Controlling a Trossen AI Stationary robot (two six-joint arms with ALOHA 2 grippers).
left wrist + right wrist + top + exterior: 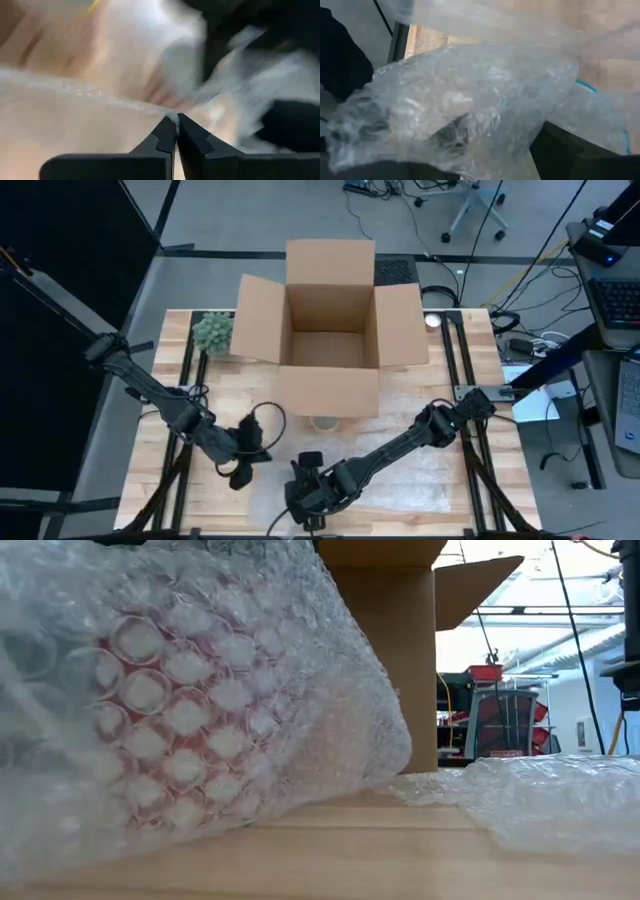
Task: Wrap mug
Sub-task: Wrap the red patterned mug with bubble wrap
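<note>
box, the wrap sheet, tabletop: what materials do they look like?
Box: brown corrugated cardboard, matte, going by its plain folded-out flaps.
Wrap sheet: clear plastic bubble wrap, glossy; round air cells show, with something reddish behind them.
Tabletop: light wood planks, probably sealed; grain and seams show.

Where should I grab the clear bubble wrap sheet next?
Grip the loose flap of the clear bubble wrap sheet lying slack on the light wooden table; come from above onto a raised crease, as the wrapped bulge is likely too fat.
</note>
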